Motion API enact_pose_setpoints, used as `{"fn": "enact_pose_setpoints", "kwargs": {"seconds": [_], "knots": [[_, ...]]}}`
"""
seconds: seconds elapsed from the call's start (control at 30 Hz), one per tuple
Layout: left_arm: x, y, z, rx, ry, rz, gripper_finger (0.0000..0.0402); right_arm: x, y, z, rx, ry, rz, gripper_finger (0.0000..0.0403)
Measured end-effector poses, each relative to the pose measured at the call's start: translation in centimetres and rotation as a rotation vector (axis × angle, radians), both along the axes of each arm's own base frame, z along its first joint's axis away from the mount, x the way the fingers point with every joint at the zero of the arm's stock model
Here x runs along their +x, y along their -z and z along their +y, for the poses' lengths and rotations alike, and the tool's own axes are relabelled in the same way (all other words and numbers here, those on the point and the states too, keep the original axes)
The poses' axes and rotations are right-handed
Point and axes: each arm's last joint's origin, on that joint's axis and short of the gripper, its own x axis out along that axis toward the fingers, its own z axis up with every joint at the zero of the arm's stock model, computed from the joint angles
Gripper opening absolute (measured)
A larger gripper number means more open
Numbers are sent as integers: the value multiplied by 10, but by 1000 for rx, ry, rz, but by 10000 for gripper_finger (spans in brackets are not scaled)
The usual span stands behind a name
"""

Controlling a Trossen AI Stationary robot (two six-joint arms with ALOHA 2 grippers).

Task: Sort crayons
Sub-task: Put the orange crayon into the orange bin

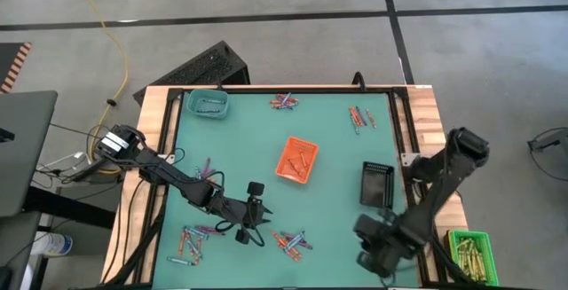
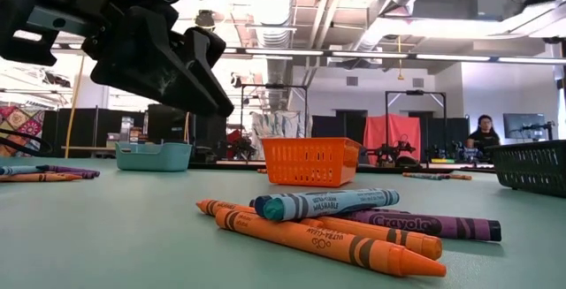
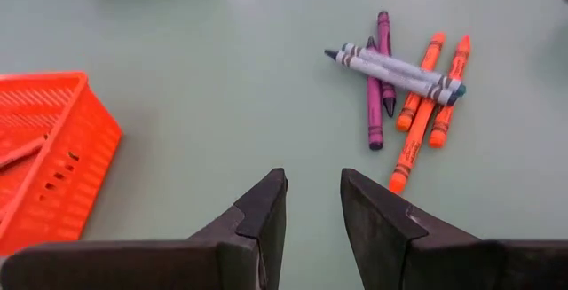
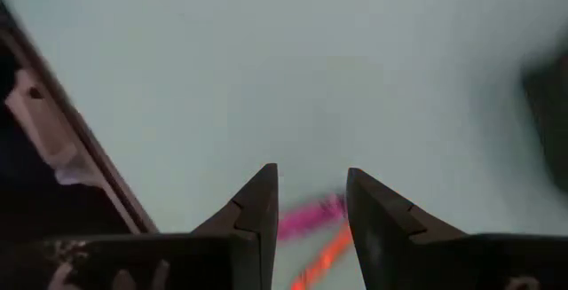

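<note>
Left gripper [image 3: 312, 215] hangs low over the green mat, jaws parted by a narrow gap with nothing between them. The nearest crayons [image 3: 399, 86] are a small crossed pile just ahead of it and off to one side: two blue-grey ones lie across two purple ones, with three orange ones fanned alongside, all touching. From above, this pile [image 1: 291, 241] sits just right of the left gripper [image 1: 251, 223], near the mat's front edge. The pile has no common axis; judging from the wrist view, the outer orange crayon is the least tangled, its length running roughly toward the fingers rather than across them, so little wrist turn looks necessary before closing. The orange basket [image 1: 296, 160] lies further back, near mid-mat. Right gripper [image 4: 311, 210] is at the front right corner; pink and orange streaks show between its part-open fingers, crayons lying on the mat below, not held. The left arm is clearly nearer the pile.
</note>
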Motion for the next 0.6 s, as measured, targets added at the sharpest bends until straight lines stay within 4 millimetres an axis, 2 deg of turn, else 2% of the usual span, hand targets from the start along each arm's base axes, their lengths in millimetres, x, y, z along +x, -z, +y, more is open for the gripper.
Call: {"fn": "enact_pose_setpoints", "kwargs": {"seconds": [0.23, 0.4, 0.6], "knots": [[0, 0, 0, -8, -6, -1, 100, -37, 22, 24, -74, 149, 85, 127], [1, -2, 0, -43, -15, -15, 100, -48, 40, 38, -84, 157, 172, 127], [4, -8, -5, -124, 61, -64, 100, -59, 47, 49, -60, 185, 172, 127]]}}
